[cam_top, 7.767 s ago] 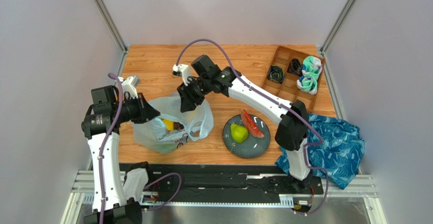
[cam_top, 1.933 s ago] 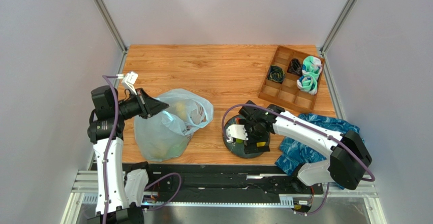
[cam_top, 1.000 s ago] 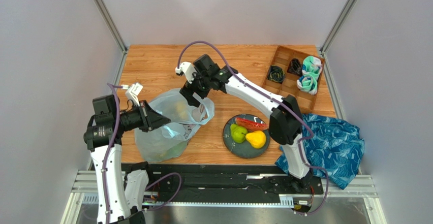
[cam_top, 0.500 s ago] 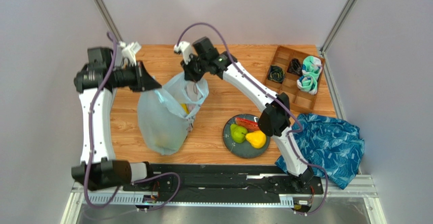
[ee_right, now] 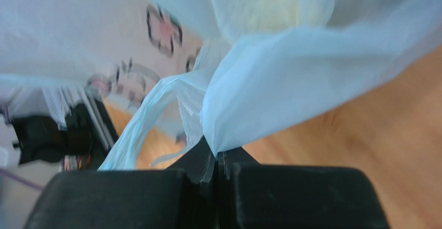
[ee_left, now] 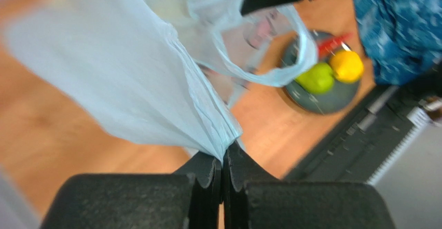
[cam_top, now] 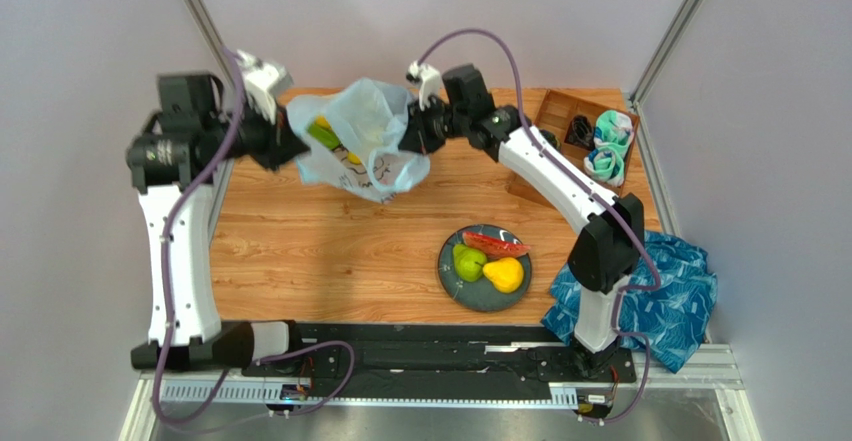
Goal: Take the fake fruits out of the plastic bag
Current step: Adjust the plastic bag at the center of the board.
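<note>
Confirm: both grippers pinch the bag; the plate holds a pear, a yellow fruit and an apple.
No apple: the top external view shows a watermelon slice on the plate with the pear and yellow fruit. Left gripper and right gripper pinch the bag.

Top view: bright, even, diffuse light. Shadows on the table (cam_top: pixel 330 251) are faint and soft-edged, with no hard glare. The frame is sharp to the corners, with no edge bending noted. Small highlights show on the fake fruits (cam_top: pixel 468 261).

Left wrist view: heavy motion blur — most of the plastic bag (ee_left: pixel 129 83), wood and everything behind are smeared. Like the pinched folds of the bag, the left gripper (ee_left: pixel 224 156), close to the lens, holds an edge. It reads near-black, with no surface detail.

Right wrist view: also soft, and the bag's print is fuzzy. Light passes through the film, so it looks pale and washed out towards the top. The right gripper (ee_right: pixel 215 156) is underexposed — a dark silhouette.
</note>
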